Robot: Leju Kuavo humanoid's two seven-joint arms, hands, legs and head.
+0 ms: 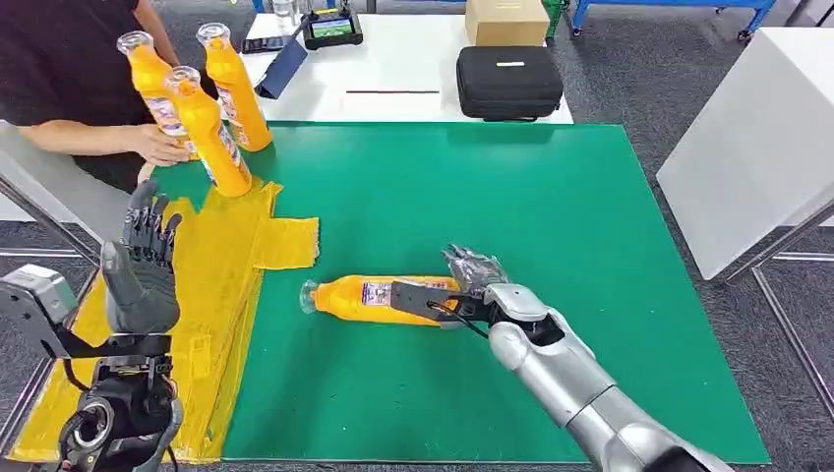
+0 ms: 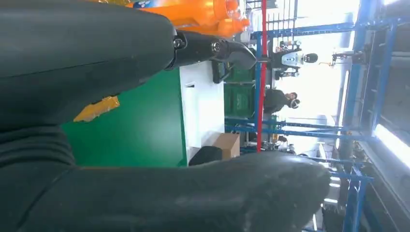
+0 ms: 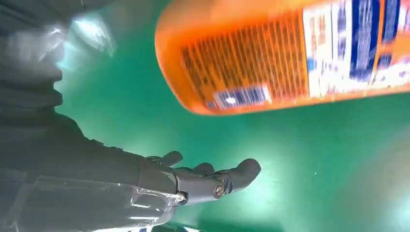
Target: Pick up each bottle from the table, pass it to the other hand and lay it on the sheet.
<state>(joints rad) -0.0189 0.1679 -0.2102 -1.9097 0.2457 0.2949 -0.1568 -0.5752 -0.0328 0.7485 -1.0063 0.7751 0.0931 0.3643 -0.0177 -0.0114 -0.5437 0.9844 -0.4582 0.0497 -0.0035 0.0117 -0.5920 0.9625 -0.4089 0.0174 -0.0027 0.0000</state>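
A: Orange bottle (image 1: pixel 379 298) lying on its side on the green mat (image 1: pixel 551 216), cap end toward the yellow sheet (image 1: pixel 221 285) but well short of it. Right hand (image 1: pixel 462 285) is at its base end. Fingers spread, thumb (image 1: pixel 423 297) off the bottle. Not closed round it.

B: So no grip yet?

A: None I'd call a grip. Right wrist view has the bottle (image 3: pixel 290 53) above open fingers (image 3: pixel 217 181) with mat between them.

B: Left hand?

A: Left hand (image 1: pixel 143 275) raised over the sheet, fingers upright and apart, holding nothing.

B: Risks?

A: Likely three. It is round and on its side, so a closing thumb could roll it away across the mat. A hold at the base end alone leaves the long neck end unsupported; it may droop or twist out on the lift. And the hands are well apart, so a slack hold could drop it at the pass.

B: Anything else near?

A: Three bottles (image 1: pixel 207 123) standing at the mat's far corner, a person's hand (image 1: pixel 157 146) touching one. Well apart from the right arm.
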